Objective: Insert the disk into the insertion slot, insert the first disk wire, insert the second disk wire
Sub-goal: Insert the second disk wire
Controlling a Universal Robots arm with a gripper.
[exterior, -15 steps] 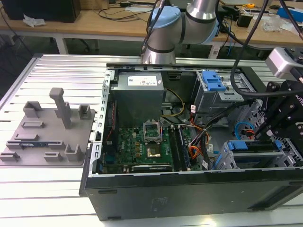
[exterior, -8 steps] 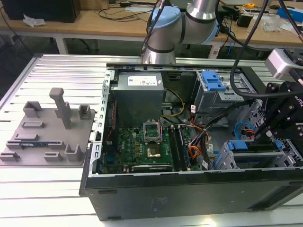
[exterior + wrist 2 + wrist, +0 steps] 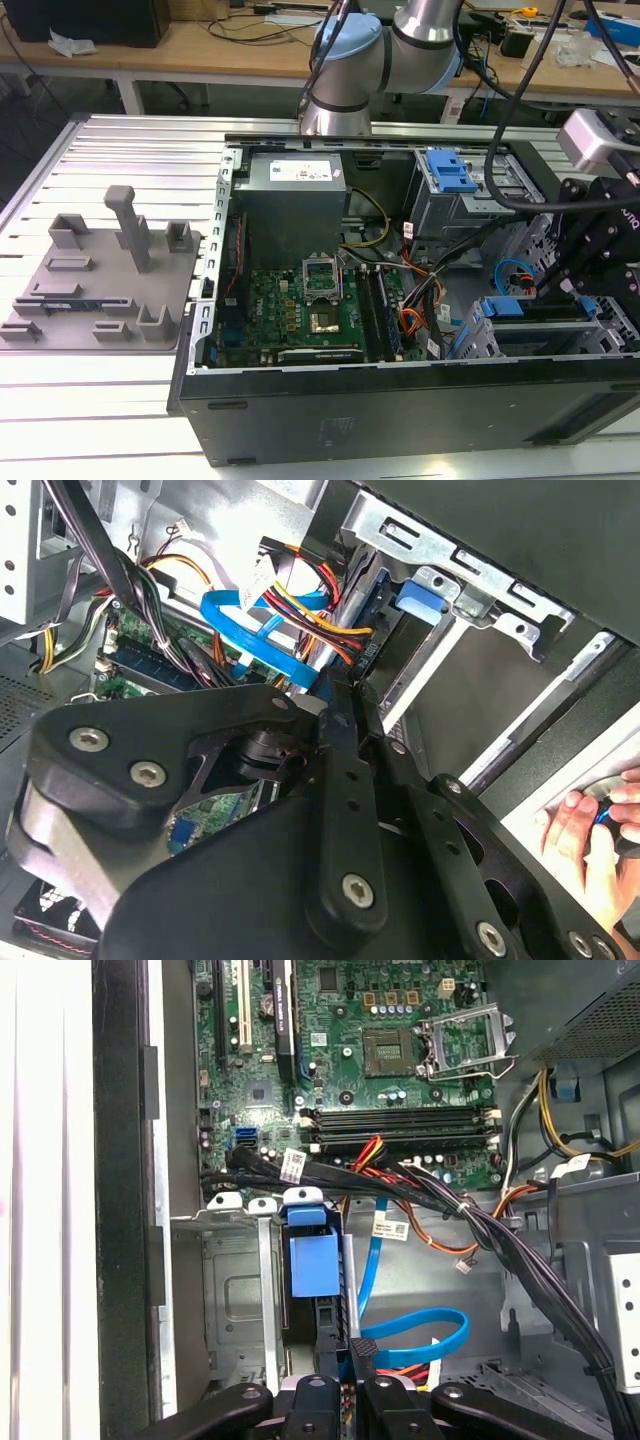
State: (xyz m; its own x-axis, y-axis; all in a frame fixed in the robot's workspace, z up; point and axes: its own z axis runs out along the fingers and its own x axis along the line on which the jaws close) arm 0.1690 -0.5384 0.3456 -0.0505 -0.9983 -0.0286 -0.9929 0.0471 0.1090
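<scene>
The disk [image 3: 312, 1260], in its bright blue caddy, stands edge-on inside the grey metal insertion slot [image 3: 235, 1300] at the case's front corner. In the exterior view the disk [image 3: 505, 307] sits in the slot [image 3: 478, 338] at the view's lower right. My black gripper [image 3: 355, 1352] hovers at the disk's rear end, fingers pressed close together. A blue flat wire [image 3: 425, 1330] loops round to the fingertips; I cannot tell whether its end is pinched. The second wrist view shows the gripper [image 3: 352, 705] beside the blue wire [image 3: 262, 630] and the caddy tab [image 3: 420, 595].
The open case holds a green motherboard [image 3: 310, 300], a grey power supply [image 3: 295, 195] and a taller cage with a blue latch [image 3: 450, 172]. A black wire bundle [image 3: 500, 1240] crosses near the slot. A grey fixture [image 3: 100, 280] stands outside the case. A hand [image 3: 590, 830] rests beyond the case wall.
</scene>
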